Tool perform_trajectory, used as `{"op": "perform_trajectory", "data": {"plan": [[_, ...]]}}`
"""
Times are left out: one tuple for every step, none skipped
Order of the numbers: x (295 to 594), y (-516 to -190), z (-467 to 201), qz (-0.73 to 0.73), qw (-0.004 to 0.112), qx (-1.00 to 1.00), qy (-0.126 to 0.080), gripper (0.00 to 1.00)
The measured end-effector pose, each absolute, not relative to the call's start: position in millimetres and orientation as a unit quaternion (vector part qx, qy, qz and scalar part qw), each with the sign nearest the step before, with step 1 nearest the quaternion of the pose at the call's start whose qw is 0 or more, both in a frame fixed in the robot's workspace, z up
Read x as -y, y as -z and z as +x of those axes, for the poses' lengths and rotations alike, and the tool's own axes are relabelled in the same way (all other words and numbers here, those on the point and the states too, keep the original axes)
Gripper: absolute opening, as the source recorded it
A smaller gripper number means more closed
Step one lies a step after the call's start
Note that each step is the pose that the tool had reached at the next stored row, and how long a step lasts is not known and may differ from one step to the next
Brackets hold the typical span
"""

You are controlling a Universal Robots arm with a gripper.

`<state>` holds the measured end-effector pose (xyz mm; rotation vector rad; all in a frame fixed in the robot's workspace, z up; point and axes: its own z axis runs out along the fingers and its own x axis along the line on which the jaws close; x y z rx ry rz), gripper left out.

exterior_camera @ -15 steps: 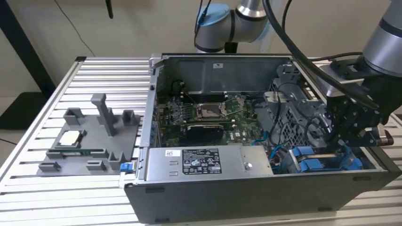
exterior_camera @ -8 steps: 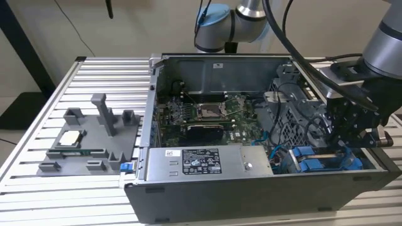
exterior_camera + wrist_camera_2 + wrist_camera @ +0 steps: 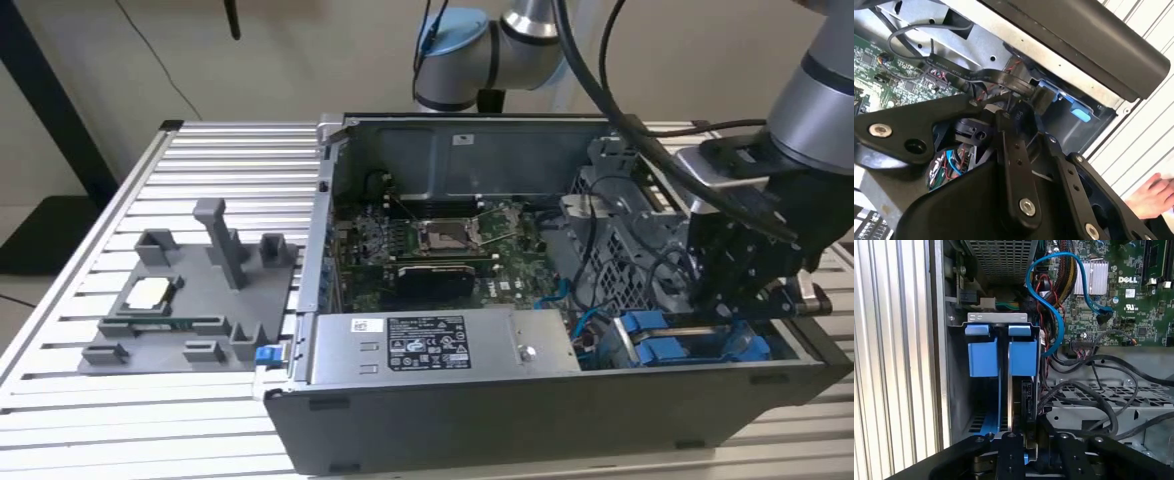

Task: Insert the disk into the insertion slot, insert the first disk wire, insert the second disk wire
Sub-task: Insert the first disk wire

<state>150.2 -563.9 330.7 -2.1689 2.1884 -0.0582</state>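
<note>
In the first wrist view the blue-railed disk [image 3: 1021, 357] stands edge-on in the insertion slot [image 3: 957, 390], its long axis running straight away from the gripper [image 3: 1026, 440], which is just at the disk's near end. In the exterior view the gripper hangs low inside the computer case [image 3: 534, 430], at the corner on the exterior view's right, directly over the disk. The gripper is partly open; whether it is pinching anything, I cannot tell

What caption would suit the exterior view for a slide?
Robot arm's gripper reaches into the open computer case at the blue-railed disk, on a slatted table.
</note>
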Motion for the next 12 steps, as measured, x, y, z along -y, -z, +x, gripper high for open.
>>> {"op": "perform_trajectory", "data": {"plan": [[564,-334,150,-0.703,0.029,-0.710,0.018,0.27],[564,-337,150,-0.703,0.028,-0.710,0.017,0.27],[564,-344,150,-0.703,0.026,-0.710,0.016,0.27],[564,-348,150,-0.704,0.026,-0.710,0.015,0.27],[564,-351,150,-0.704,0.025,-0.710,0.015,0.27],[564,-354,150,-0.704,0.025,-0.710,0.015,0.27],[564,-358,150,-0.704,0.025,-0.710,0.014,0.27],[564,-361,150,-0.704,0.024,-0.710,0.014,0.27],[564,-365,150,-0.704,0.024,-0.710,0.014,0.27],[564,-368,150,-0.704,0.024,-0.710,0.014,0.27],[564,-372,150,-0.704,0.024,-0.710,0.014,0.27],[564,-376,150,-0.704,0.024,-0.710,0.014,0.27]]}}
